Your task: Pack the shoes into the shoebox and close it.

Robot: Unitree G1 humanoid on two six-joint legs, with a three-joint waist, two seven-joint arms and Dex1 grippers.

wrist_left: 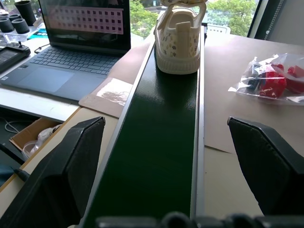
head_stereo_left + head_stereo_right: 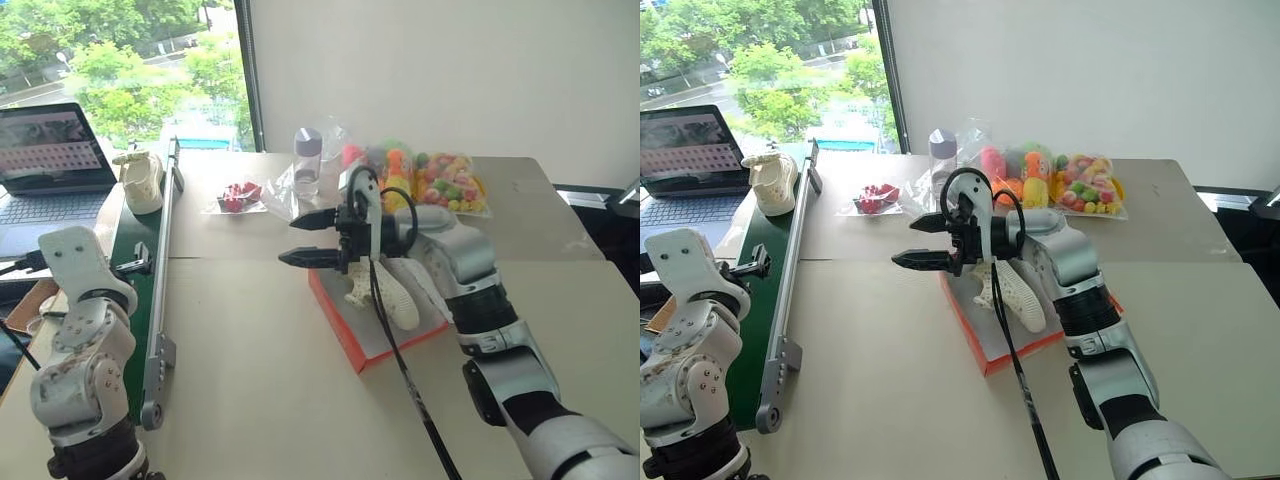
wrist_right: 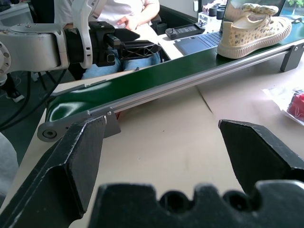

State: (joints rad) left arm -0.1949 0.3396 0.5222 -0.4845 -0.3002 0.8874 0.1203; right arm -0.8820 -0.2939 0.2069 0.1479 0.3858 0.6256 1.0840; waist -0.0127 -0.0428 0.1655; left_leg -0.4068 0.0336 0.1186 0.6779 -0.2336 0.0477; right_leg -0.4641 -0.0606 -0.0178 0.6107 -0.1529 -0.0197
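Two tan tabletops (image 2: 250, 380) meet at a seam beneath a white wall and a window onto green trees. A dark green conveyor belt (image 1: 156, 142) runs along the table's left edge, with an open laptop (image 2: 50, 165) beyond it. One cream shoe (image 2: 140, 180) with a patterned side stands on the belt's far end; the other shoe (image 2: 392, 292) lies in the red-orange, white-lined shoebox (image 2: 345, 335) at the table's middle. The right gripper (image 2: 305, 238) hovers beside the box, fingers wide and empty. The left gripper (image 3: 126, 42), fingers likewise spread, points along the belt.
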